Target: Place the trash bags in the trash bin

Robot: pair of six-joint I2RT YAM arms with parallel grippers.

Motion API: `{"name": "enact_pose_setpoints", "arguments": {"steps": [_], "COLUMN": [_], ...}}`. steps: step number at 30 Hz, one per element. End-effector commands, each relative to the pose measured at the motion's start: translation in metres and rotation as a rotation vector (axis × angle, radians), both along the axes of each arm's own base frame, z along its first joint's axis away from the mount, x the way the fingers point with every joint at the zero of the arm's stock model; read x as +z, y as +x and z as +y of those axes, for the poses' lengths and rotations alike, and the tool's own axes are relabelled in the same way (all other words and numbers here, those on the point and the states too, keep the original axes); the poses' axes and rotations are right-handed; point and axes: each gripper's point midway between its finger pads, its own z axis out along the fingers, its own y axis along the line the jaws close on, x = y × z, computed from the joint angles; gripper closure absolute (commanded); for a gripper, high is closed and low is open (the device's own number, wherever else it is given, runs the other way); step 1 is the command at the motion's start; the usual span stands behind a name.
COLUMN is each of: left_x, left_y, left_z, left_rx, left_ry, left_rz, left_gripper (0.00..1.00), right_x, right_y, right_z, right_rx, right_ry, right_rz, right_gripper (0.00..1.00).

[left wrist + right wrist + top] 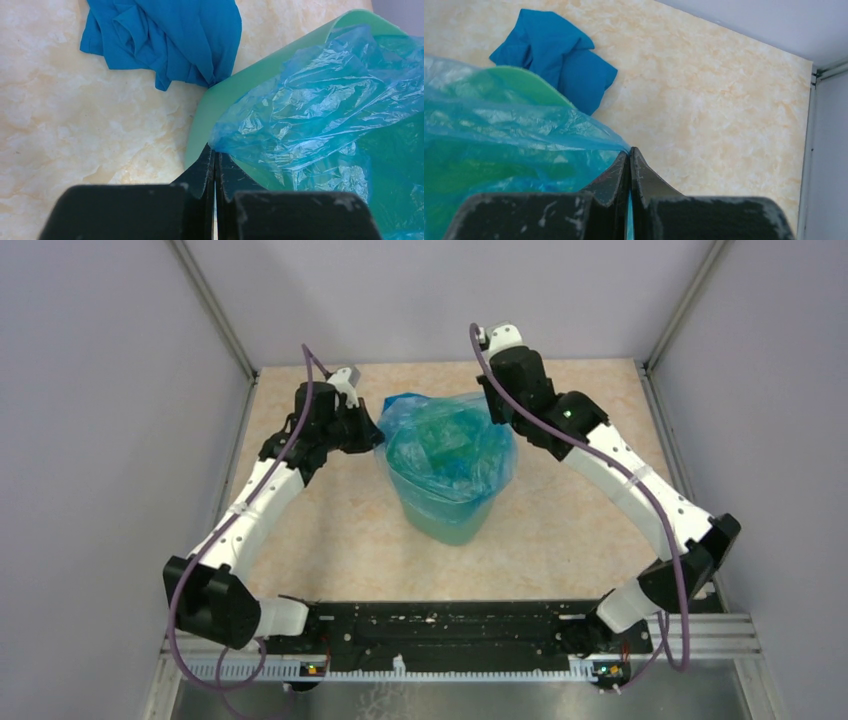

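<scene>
The mint-green trash bin (450, 520) stands mid-table with a crinkly light-blue trash bag (448, 445) draped in and over its mouth. My left gripper (378, 438) is at the bin's left rim. In the left wrist view it (215, 151) is shut, pinching the edge of the trash bag (320, 95) just over the bin's rim (235, 85). My right gripper (497, 405) is at the far right rim. The right wrist view shows it (629, 152) shut on the bag's film (514, 130), with blue plastic between the jaws beside the bin's rim (519, 80).
A crumpled dark-blue cloth (165, 35) lies on the marbled tabletop beyond the bin, also seen as a cloth (554, 55) in the right wrist view. Grey walls with metal corner posts (215, 310) enclose the table.
</scene>
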Motion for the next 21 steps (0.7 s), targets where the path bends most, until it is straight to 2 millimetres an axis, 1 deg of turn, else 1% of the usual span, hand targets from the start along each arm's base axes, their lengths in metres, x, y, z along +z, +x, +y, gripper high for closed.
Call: {"name": "enact_pose_setpoints", "arguments": {"steps": [1, 7, 10, 12, 15, 21], "left_x": [0.026, 0.023, 0.02, 0.017, 0.011, -0.006], "left_y": [0.022, 0.032, 0.035, 0.038, 0.04, 0.042], "left_z": [0.0, -0.004, -0.008, -0.009, -0.011, -0.014], "left_rx": [0.004, -0.007, -0.017, -0.017, -0.018, -0.024], "left_ry": [0.01, 0.006, 0.0, -0.004, -0.004, -0.003], "left_rz": [-0.118, -0.119, -0.111, -0.104, -0.085, -0.031], "left_gripper": [1.0, 1.0, 1.0, 1.0, 1.0, 1.0], "right_x": [0.022, 0.013, 0.002, -0.01, -0.026, -0.046], "right_y": [0.032, 0.062, 0.072, 0.078, 0.082, 0.084], "right_z": [0.008, 0.002, 0.005, 0.005, 0.001, -0.005], "right_rx": [-0.001, -0.029, -0.026, -0.034, -0.06, -0.085], "right_ry": [0.057, 0.07, 0.079, 0.065, 0.05, 0.049], "right_rz": [-0.066, -0.041, -0.007, 0.015, 0.056, 0.121], "right_gripper": [1.0, 1.0, 1.0, 1.0, 1.0, 1.0]}}
